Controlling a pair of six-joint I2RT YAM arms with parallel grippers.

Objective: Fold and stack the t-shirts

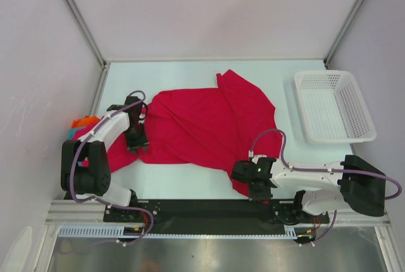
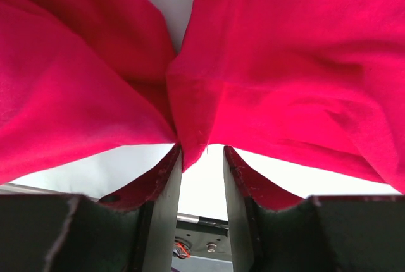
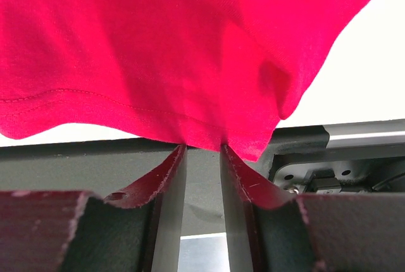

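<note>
A crimson-red t-shirt (image 1: 202, 126) lies crumpled and partly spread across the middle of the table. My left gripper (image 1: 137, 142) is at its left edge. In the left wrist view the gripper (image 2: 201, 152) is part open around a pinch of red cloth (image 2: 285, 63), and folds radiate from the tips. My right gripper (image 1: 245, 176) is at the shirt's near right corner. In the right wrist view it (image 3: 202, 148) is closing on the hemmed edge of the cloth (image 3: 158, 50). Small orange and teal garments (image 1: 82, 122) lie at the table's left edge, partly hidden by the left arm.
A white mesh basket (image 1: 332, 107) stands at the right side of the table. The black base rail (image 1: 202, 209) runs along the near edge, right below the right gripper. Walls close in the back and sides.
</note>
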